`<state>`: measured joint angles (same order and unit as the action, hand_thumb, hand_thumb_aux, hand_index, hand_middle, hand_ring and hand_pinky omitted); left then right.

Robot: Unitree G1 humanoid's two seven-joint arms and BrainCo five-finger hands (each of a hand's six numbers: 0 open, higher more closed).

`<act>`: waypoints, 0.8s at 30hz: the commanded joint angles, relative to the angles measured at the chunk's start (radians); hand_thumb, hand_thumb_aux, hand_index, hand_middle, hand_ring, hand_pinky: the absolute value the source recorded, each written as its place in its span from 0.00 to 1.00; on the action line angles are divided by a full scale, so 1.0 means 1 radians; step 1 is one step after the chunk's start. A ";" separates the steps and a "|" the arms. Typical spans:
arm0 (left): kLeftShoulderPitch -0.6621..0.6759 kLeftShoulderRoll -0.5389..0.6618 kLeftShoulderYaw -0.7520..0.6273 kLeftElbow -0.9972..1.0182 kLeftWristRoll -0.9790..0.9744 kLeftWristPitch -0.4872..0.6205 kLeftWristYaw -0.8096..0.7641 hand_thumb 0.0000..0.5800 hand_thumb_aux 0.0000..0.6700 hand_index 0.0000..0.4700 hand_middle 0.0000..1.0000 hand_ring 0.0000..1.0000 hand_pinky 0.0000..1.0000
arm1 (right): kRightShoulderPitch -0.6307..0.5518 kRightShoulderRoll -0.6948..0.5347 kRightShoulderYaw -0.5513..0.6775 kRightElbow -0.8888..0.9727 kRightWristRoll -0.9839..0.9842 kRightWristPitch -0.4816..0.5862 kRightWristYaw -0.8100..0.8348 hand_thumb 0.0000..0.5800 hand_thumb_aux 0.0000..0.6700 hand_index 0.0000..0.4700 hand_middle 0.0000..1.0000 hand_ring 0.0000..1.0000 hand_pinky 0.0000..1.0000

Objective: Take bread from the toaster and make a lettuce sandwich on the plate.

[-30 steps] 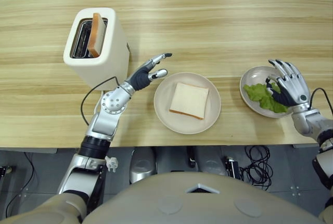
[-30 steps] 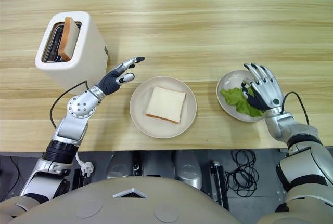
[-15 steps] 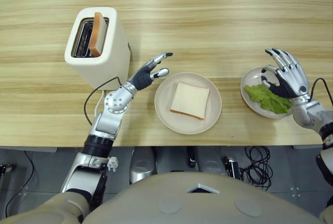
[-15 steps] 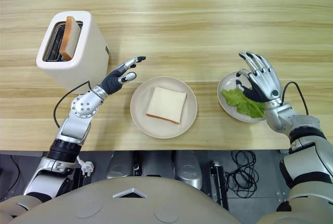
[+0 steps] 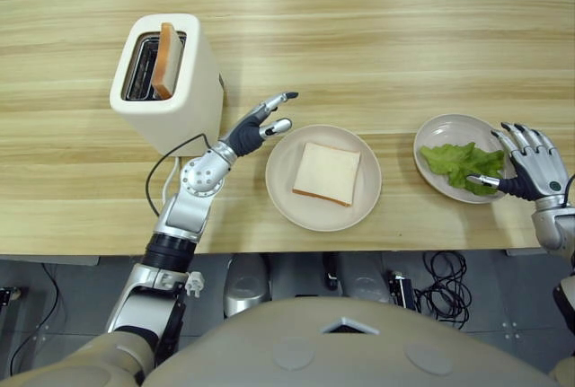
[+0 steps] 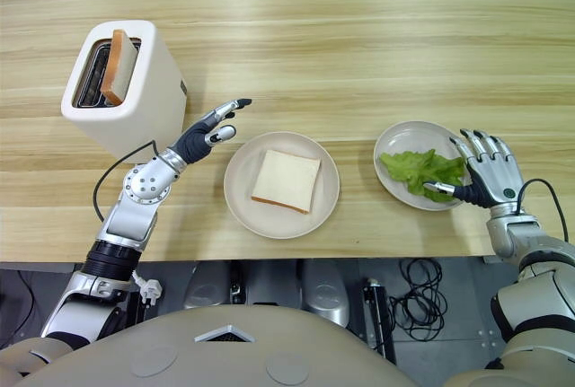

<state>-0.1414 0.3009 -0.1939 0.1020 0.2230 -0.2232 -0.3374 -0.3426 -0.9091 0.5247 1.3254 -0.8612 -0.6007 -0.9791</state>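
Note:
A cream toaster [image 5: 167,82] stands at the left with one toasted bread slice [image 5: 166,60] upright in its slot. A white bread slice [image 5: 327,173] lies flat on the beige plate [image 5: 280,161] at the table's front centre. Green lettuce [image 5: 460,164] rests in a small grey dish [image 5: 440,131] to the right. My left hand [image 5: 255,126] hovers open between the toaster and the plate, fingers stretched toward the far right. My right hand [image 5: 530,163] sits open at the dish's right rim, its thumb over the lettuce's edge, holding nothing.
My own arm's black cable [image 5: 160,166] loops over the wooden table [image 5: 359,37] beside my left forearm. The table's front edge [image 5: 377,250] runs just below the plate and dish. Cables [image 5: 440,284] hang under the table.
My right hand has drawn back to the right, ending beside the dish with fingers spread. The lettuce stays in the dish. My left hand has kept still.

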 commanded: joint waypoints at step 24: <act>0.011 0.008 -0.002 0.033 -0.002 -0.006 -0.003 0.00 0.00 0.00 0.00 0.00 0.00 | -0.023 0.026 0.033 -0.017 -0.011 -0.007 0.036 1.00 1.00 0.98 0.00 0.00 0.00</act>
<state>-0.1365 0.3007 -0.1957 0.1111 0.2227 -0.2244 -0.3417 -0.3489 -0.8942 0.5435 1.3220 -0.8631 -0.5914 -0.9325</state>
